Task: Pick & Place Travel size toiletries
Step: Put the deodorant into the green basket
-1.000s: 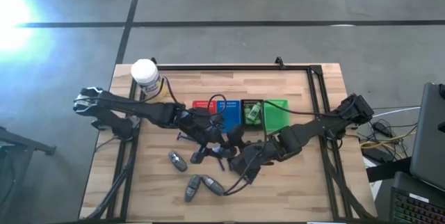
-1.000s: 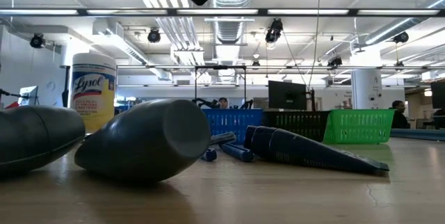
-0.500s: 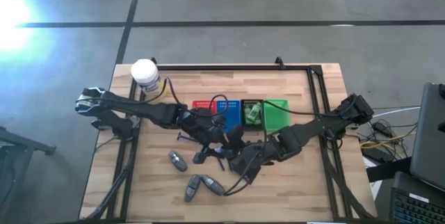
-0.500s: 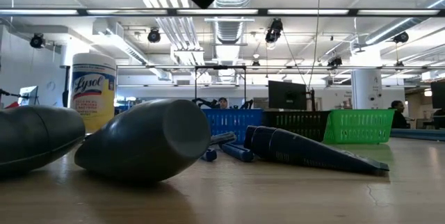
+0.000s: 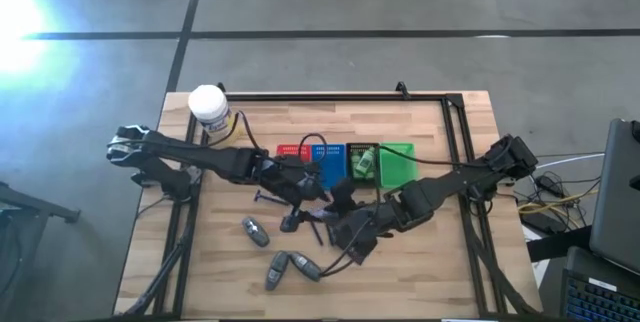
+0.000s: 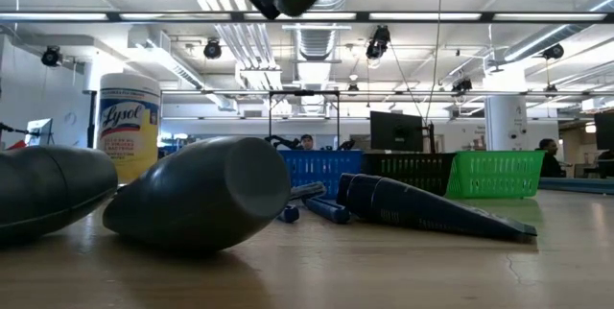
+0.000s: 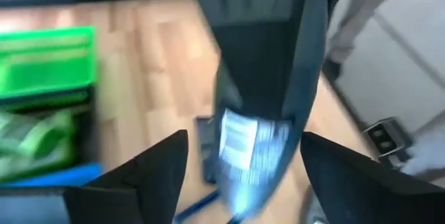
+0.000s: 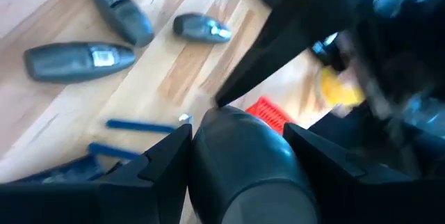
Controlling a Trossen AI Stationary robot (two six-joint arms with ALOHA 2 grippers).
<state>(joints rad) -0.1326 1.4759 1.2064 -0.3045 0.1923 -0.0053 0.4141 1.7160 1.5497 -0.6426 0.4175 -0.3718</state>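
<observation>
The table [image 5: 420,122] was pale striped wood. The baskets ran red [image 5: 291,150], blue [image 5: 332,159], black [image 5: 362,161] and bright green [image 5: 398,161] — the black one held something green. The jar [image 5: 208,107] was yellow under a white cap. Near the right gripper [image 8: 236,144] lay dark grey tubes [image 8: 78,60] and thin blue-purple razors [image 8: 142,125] — its held tube [image 8: 243,158] was dark grey too.

Four small plastic baskets stand in a row on the wooden surface [image 5: 430,262]: one red [image 5: 291,150], one blue [image 5: 331,161], one black [image 5: 362,159], one green [image 5: 398,162]. Three grey oval tubes lie loose [image 5: 256,230] [image 5: 276,269] [image 5: 305,266], a fourth is held between the arms [image 8: 243,158]. One white-capped yellow jar [image 5: 208,106] stands at the corner.
</observation>
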